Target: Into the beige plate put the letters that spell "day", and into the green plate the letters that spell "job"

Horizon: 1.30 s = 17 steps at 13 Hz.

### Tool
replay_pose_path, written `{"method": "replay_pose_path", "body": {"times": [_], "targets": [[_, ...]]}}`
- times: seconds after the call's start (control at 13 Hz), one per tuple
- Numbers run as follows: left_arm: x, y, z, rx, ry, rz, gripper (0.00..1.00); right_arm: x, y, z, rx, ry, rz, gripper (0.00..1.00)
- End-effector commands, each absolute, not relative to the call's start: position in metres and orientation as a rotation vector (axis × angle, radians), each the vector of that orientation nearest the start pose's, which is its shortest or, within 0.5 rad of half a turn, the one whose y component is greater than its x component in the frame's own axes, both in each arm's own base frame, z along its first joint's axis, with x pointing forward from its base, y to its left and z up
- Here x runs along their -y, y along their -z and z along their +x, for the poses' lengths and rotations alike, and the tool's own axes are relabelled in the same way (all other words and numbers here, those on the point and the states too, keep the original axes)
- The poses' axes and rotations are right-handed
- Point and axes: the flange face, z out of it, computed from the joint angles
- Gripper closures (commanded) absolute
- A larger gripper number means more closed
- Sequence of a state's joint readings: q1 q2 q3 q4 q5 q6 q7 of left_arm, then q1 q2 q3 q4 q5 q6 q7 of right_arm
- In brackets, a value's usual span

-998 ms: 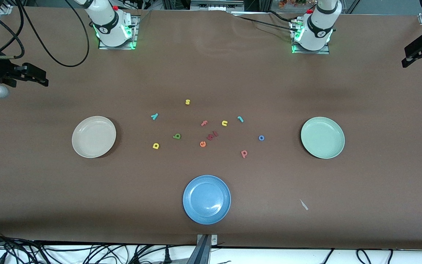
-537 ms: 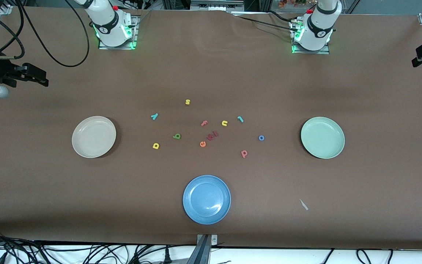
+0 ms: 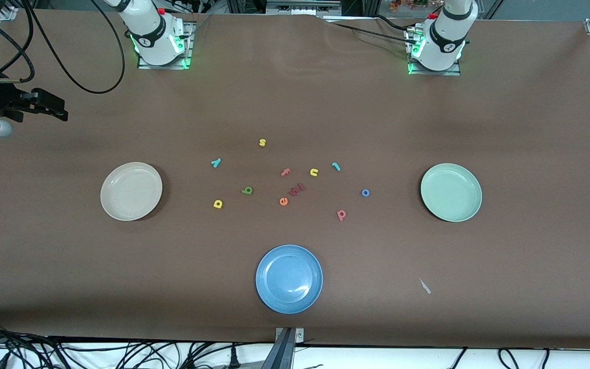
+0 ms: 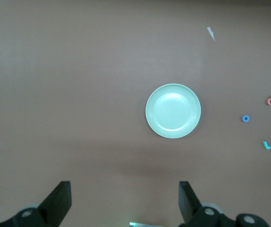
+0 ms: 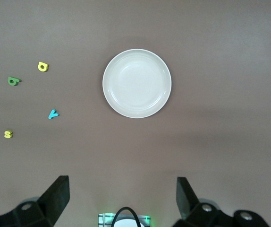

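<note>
The beige plate (image 3: 131, 191) lies toward the right arm's end and the green plate (image 3: 451, 192) toward the left arm's end. Between them lie the yellow looped letter (image 3: 217, 204), green looped letter (image 3: 247, 190), teal Y (image 3: 215, 163), teal j (image 3: 336, 166), blue o (image 3: 365, 192) and pink-red loop-and-stem letter (image 3: 341, 214). My right gripper (image 5: 121, 180) hangs open and empty, high over the table on the base side of the beige plate (image 5: 136, 83). My left gripper (image 4: 123, 185) hangs open and empty, high up on the base side of the green plate (image 4: 173, 110).
A blue plate (image 3: 289, 278) sits nearest the front camera, mid-table. Other letters in the cluster are a yellow s (image 3: 262, 142), a pink f (image 3: 285, 172), a yellow u (image 3: 314, 172), a dark red letter (image 3: 297, 189) and an orange e (image 3: 283, 201). A white scrap (image 3: 424, 286) lies near the front edge.
In the front view the left gripper has slid almost out of the picture at its edge. The right gripper, plates and letters have not moved.
</note>
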<state>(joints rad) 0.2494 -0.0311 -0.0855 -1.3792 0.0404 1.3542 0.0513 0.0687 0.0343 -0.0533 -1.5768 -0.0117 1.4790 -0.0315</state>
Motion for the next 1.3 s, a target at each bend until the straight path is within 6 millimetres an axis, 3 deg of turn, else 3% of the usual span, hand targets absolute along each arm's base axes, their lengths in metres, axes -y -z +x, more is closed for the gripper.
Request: {"method": "replay_pose_path", "body": {"times": [0.0,0.23,0.61,1.23], "targets": [[-0.093,-0.719,0.512,0.188,0.036,-3.098,0.00,-0.007,-0.597,0.552,0.053,-0.220,-3.141,0.00],[-0.085,-0.699,0.527,0.153,-0.021,-3.111,0.00,-0.007,-0.597,0.552,0.053,-0.220,-3.141,0.00],[-0.080,-0.699,0.534,0.140,0.035,-3.156,0.00,-0.007,-0.597,0.552,0.053,-0.220,-3.141,0.00],[-0.052,-0.650,0.571,0.044,-0.067,-3.243,0.00,-0.007,-0.597,0.552,0.053,-0.220,-3.141,0.00]]}}
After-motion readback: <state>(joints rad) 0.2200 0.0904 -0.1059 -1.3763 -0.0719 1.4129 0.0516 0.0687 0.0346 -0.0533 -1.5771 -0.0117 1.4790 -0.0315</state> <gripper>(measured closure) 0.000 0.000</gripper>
